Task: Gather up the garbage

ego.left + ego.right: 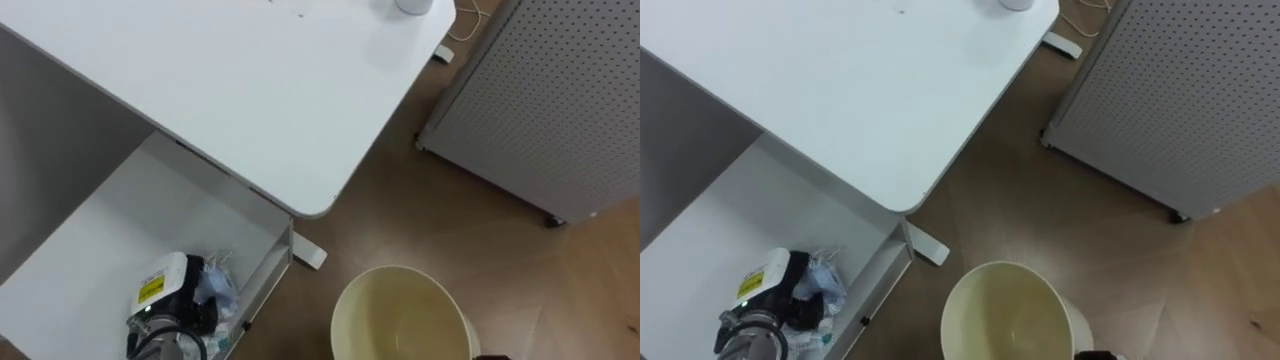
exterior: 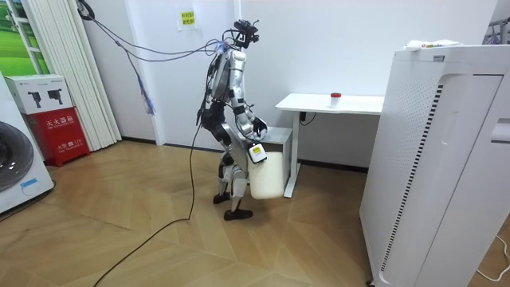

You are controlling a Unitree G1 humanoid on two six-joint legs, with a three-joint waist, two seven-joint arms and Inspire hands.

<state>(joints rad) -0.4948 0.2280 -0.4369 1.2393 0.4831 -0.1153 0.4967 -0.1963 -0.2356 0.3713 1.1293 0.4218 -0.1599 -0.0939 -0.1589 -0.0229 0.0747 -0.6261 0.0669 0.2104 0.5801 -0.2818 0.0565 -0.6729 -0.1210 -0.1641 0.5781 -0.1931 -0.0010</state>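
Reaching down over the lower shelf (image 1: 90,230) beneath the white desk (image 1: 250,90), the left hand (image 1: 160,300) is closing its fingers round the garbage (image 1: 215,288), a crumpled clear and bluish wrapper, so the task's thing is not yet in that grasp above the shelf. The cream bin (image 1: 400,300) is held up off the floor just beside the shelf's open edge with its mouth up, probably so the carry across is short. In the room view the robot leans forward at the desk corner, and its right hand (image 2: 255,153) hangs low at the bin's rim, most likely gripping it. Light wrapping like this may cling to the fingers when it is let go.
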